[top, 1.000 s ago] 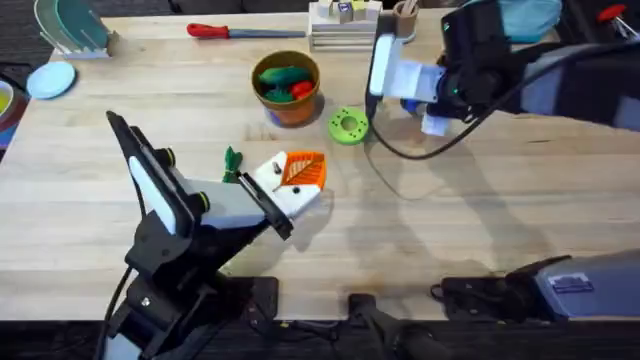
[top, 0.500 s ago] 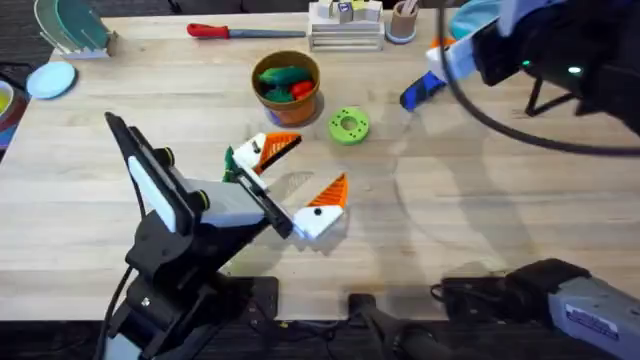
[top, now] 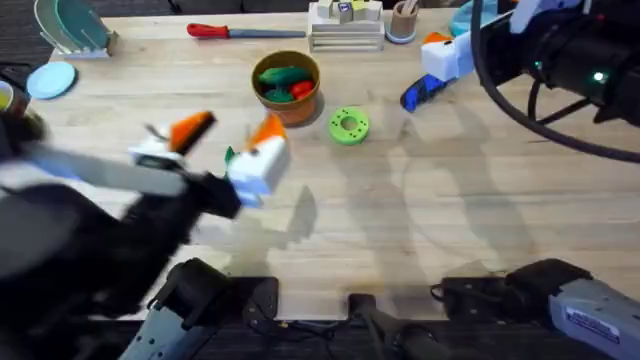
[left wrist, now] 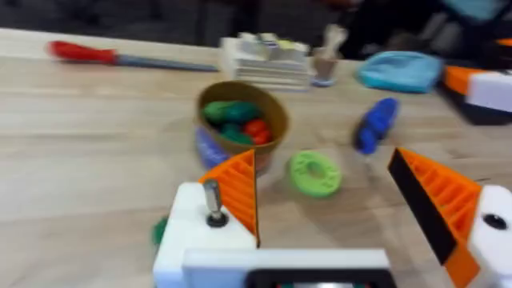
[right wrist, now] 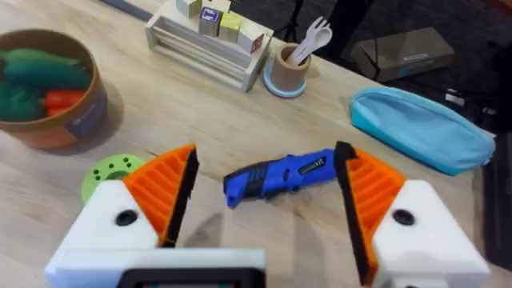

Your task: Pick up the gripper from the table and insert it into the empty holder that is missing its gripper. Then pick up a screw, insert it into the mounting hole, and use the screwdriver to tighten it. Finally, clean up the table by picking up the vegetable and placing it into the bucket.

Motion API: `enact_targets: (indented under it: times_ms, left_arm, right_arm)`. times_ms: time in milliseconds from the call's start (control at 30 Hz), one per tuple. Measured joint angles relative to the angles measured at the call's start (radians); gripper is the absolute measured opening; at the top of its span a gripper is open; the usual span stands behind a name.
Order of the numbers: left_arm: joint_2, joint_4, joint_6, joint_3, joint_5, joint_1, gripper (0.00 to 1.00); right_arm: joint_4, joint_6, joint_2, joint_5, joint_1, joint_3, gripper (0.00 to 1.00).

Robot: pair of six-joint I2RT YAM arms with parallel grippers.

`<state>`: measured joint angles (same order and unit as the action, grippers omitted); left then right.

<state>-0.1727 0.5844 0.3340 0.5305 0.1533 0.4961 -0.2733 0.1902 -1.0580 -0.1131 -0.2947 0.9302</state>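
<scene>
Your left gripper (top: 215,145) fingers apart mid-desk, your right gripper (right wrist: 264,200) fingers apart over the screwdriver (right wrist: 276,178) near the far right edge, bucket (top: 287,88) toward the far edge, vegetable (top: 231,157) just beside the left gripper.

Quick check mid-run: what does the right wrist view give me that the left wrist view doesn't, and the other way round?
Right wrist alone: the cup of white utensils seen clearly, and the right gripper, open, with the screwdriver lying on the table between its fingers. Left wrist alone: the red-handled screwdriver at the table's far edge, a green object beside the open left gripper. Both: the bucket with toy vegetables inside, the green disc, the block rack, the blue pouch.
</scene>
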Motion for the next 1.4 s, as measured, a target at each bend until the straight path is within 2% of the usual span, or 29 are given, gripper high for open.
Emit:
enact_targets:
  times_ms: [100, 167, 267, 367, 533, 667, 800, 967, 1033, 1167, 1267, 1400]
  left_arm:
    - [-0.150, 0.152, -0.005, 0.161, 0.102, 0.000, 0.993]
    - [-0.272, 0.293, -0.012, 0.268, 0.170, 0.000, 0.993]
    - [-0.425, 0.419, -0.018, 0.362, 0.252, -0.002, 0.992]
    - [-0.548, 0.420, -0.023, 0.396, 0.293, -0.008, 0.992]
    - [-0.684, 0.419, -0.028, 0.402, 0.308, -0.011, 0.994]
    - [-0.730, 0.454, -0.028, 0.402, 0.308, -0.030, 0.993]
    - [-0.780, 0.453, -0.027, 0.390, 0.293, -0.142, 0.990]
    - [-0.877, 0.392, -0.032, 0.319, 0.222, -0.278, 0.990]
    - [-0.925, 0.382, -0.058, 0.302, 0.177, -0.319, 0.990]
    - [-1.002, 0.368, -0.151, 0.299, 0.096, -0.368, 0.990]
    - [-1.062, 0.357, -0.204, 0.299, 0.065, -0.397, 0.990]
    - [-1.162, 0.343, -0.235, 0.299, 0.044, -0.440, 0.992]
  right_arm:
    - [0.000, -0.015, -0.002, 0.003, 0.000, 0.000, 0.991]
    - [0.000, -0.021, -0.003, 0.003, 0.000, 0.000, 0.990]
    - [0.000, -0.028, -0.003, 0.003, 0.000, 0.000, 0.991]
    - [-0.009, -0.030, -0.003, 0.003, 0.000, 0.000, 0.991]
    - [-0.068, -0.031, -0.003, 0.003, 0.000, 0.000, 0.991]
    - [-0.096, -0.034, -0.003, 0.003, 0.000, 0.000, 0.991]
    - [-0.102, -0.034, -0.003, 0.003, 0.000, 0.000, 0.991]
    - [-0.104, -0.034, -0.003, 0.003, 0.000, 0.000, 0.991]
    - [-0.109, -0.034, -0.003, 0.003, 0.000, 0.000, 0.991]
    - [-0.110, -0.034, -0.003, 0.003, 0.000, 0.000, 0.991]
    - [-0.110, -0.034, -0.003, 0.003, 0.000, 0.000, 0.991]
    - [-0.110, -0.034, -0.003, 0.003, 0.000, 0.000, 0.991]
